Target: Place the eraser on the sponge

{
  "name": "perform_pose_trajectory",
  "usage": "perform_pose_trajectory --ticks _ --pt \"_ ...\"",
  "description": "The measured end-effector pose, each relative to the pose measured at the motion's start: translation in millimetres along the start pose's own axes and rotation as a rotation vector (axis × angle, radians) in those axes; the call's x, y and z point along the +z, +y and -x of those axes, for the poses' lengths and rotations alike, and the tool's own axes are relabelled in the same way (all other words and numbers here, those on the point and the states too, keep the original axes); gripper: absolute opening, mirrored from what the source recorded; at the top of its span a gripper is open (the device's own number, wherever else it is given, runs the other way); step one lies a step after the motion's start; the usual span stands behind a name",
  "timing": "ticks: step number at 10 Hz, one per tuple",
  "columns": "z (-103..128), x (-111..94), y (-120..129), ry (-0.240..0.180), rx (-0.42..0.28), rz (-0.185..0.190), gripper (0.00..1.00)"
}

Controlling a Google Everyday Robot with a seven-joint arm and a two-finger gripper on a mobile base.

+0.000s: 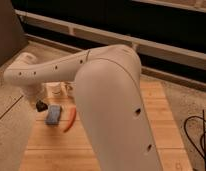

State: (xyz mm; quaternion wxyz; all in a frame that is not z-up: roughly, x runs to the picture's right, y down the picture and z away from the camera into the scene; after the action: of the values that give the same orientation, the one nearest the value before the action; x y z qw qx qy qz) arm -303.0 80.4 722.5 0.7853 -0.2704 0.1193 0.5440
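The blue sponge (53,115) lies flat on the wooden table (158,120), at its left side. My white arm sweeps across the middle of the camera view and bends down at the left. My gripper (40,105) shows only as a small dark shape at the arm's end, just left of the sponge's upper corner and well above the table. I cannot pick out the eraser as a separate thing; it may be part of that dark shape.
A thin orange carrot-like piece (70,120) lies right beside the sponge. A white round jar (56,90) stands behind them, partly hidden by the arm. Black cables (198,135) lie on the floor to the right of the table. Speckled floor lies to the left.
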Motion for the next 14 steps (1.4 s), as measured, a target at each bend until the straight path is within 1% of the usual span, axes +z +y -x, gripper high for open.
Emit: perform_pose_trajectory --ticks 1,3,5,8,10,11,14 --pt "1 6 -2 -0.017 -0.015 -0.014 0.0" --pt "-1 15 -4 -0.03 -0.029 -0.032 0.0" --pt "-6 23 -10 -0.026 -0.021 -0.051 0.0" --pt "-17 37 -17 0.005 0.008 -0.079 0.0" --pt "-21 42 -18 0.019 0.033 -0.099 0.0" --pt "-24 46 -23 0.029 0.067 -0.124 0.0" --pt "-30 53 -32 0.048 0.125 -0.172 0.0"
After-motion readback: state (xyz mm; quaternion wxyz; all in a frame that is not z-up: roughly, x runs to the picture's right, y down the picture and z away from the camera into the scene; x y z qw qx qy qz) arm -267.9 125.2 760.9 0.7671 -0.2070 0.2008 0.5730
